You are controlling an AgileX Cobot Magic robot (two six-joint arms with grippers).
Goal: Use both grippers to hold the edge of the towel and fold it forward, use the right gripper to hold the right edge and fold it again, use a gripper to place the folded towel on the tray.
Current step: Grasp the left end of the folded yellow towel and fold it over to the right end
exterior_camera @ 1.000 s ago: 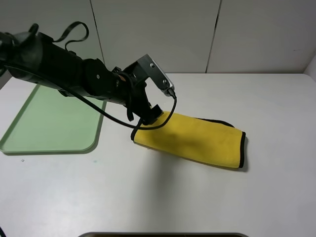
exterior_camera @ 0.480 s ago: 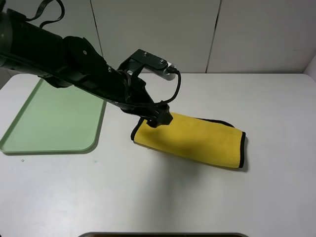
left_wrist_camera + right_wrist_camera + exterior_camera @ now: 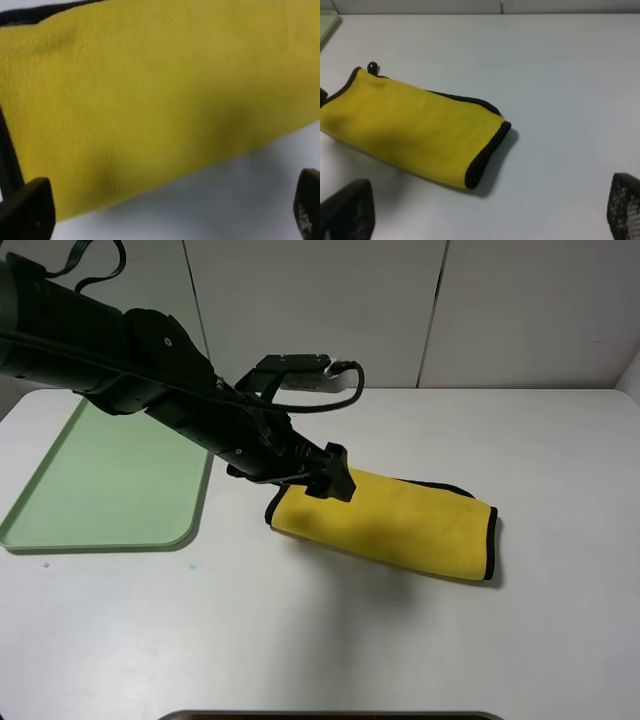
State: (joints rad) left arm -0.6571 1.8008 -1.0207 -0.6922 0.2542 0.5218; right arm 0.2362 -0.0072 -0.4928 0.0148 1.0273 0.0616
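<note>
Over the last second I had swung the left end effector (image 3: 330,480) round above the left end of the folded yellow towel (image 3: 400,525). The left wrist view showed its fingers spread wide, released, with the towel filling the view just ahead and nothing gripped yet. The towel lay flat on the white tabletop (image 3: 450,640), right of centre. I judged both folds done and the pick-up for the tray just beginning. The right end effector (image 3: 485,212) hung back from the towel, also released and empty. The green tray (image 3: 100,480), near the towel's left end, held nothing.
</note>
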